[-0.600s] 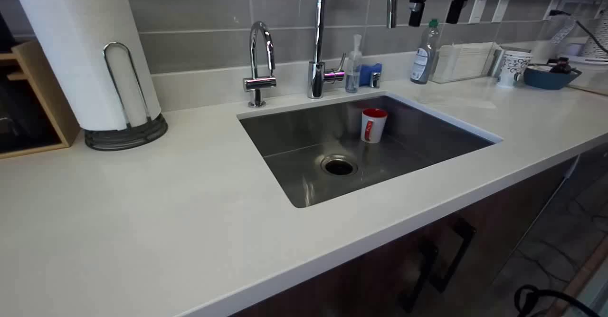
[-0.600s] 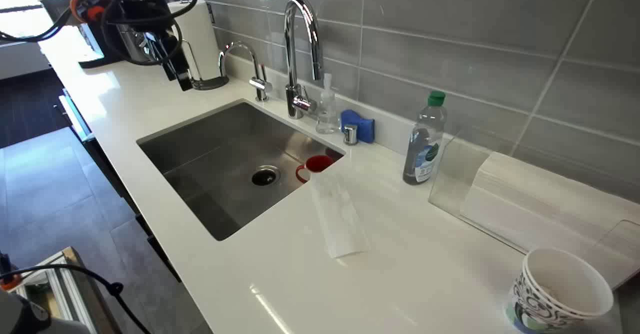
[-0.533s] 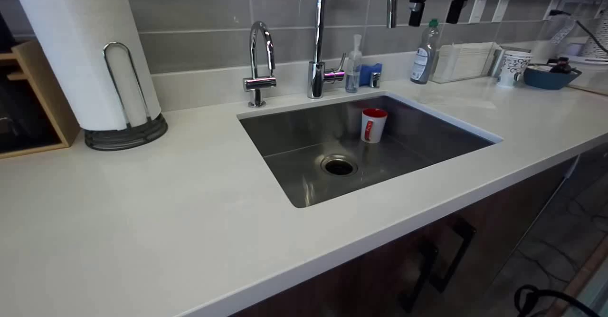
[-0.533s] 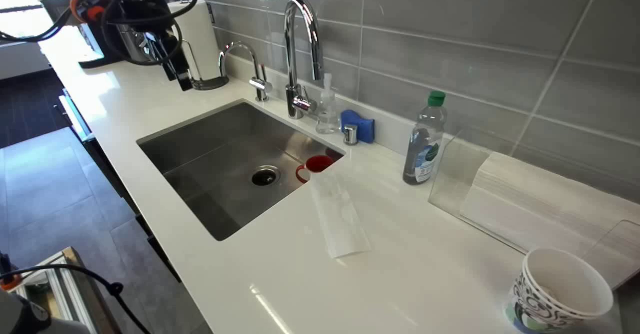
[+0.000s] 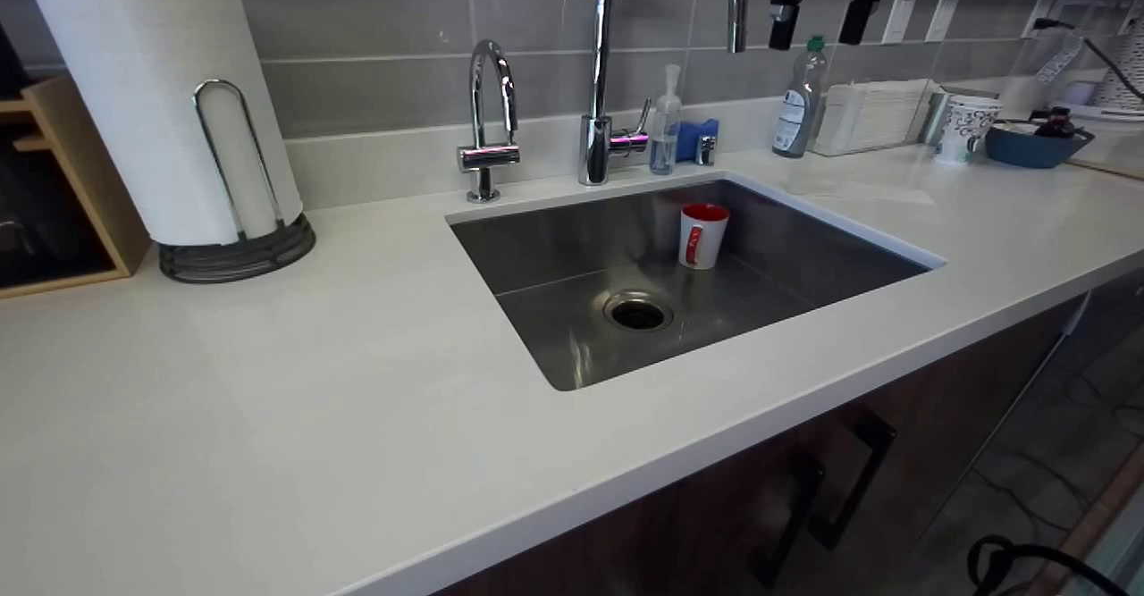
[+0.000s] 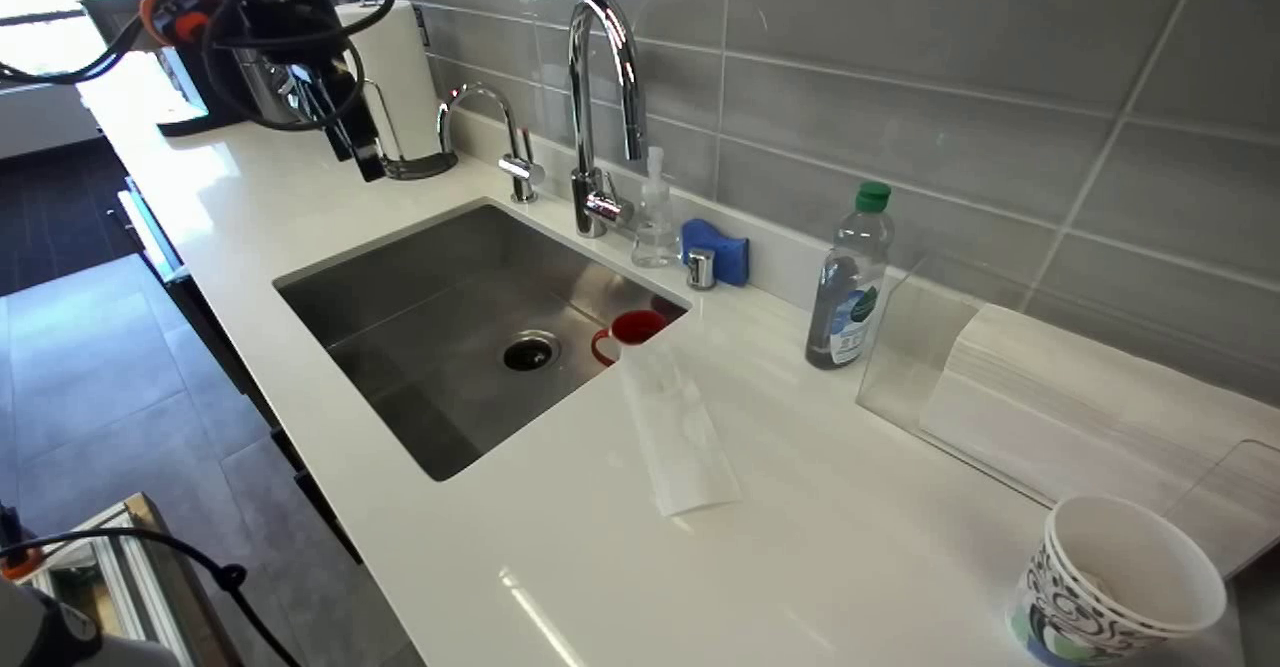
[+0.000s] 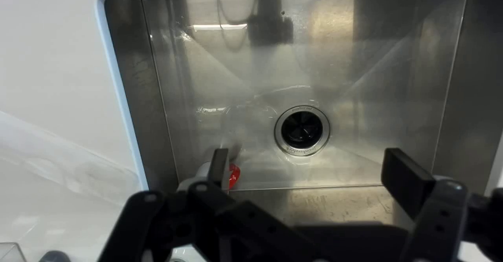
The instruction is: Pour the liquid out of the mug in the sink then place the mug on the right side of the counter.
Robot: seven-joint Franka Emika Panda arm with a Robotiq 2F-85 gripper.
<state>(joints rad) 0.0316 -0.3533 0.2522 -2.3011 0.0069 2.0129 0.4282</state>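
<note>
The mug [image 5: 702,243], white outside with a red inside and red handle, stands upright in the steel sink [image 5: 554,252], near its back wall beside the drain. In an exterior view the counter edge hides its lower part, and its red rim [image 6: 637,325] shows. Whether it holds liquid cannot be seen. My gripper [image 7: 307,163] is open and empty, high above the sink; it also shows at the top of an exterior view [image 5: 816,40]. In the wrist view the left finger hides most of the mug, leaving the red handle [image 7: 234,175]. The off-white counter [image 5: 313,381] surrounds the sink.
A tall faucet [image 5: 597,122] and small faucet [image 5: 483,131] rise behind the sink. A dish soap bottle [image 6: 850,282], napkin holder [image 6: 1060,417], paper cups [image 6: 1115,587] and blue bowl [image 5: 1032,151] stand along the counter. A white napkin [image 6: 680,437] lies by the sink edge.
</note>
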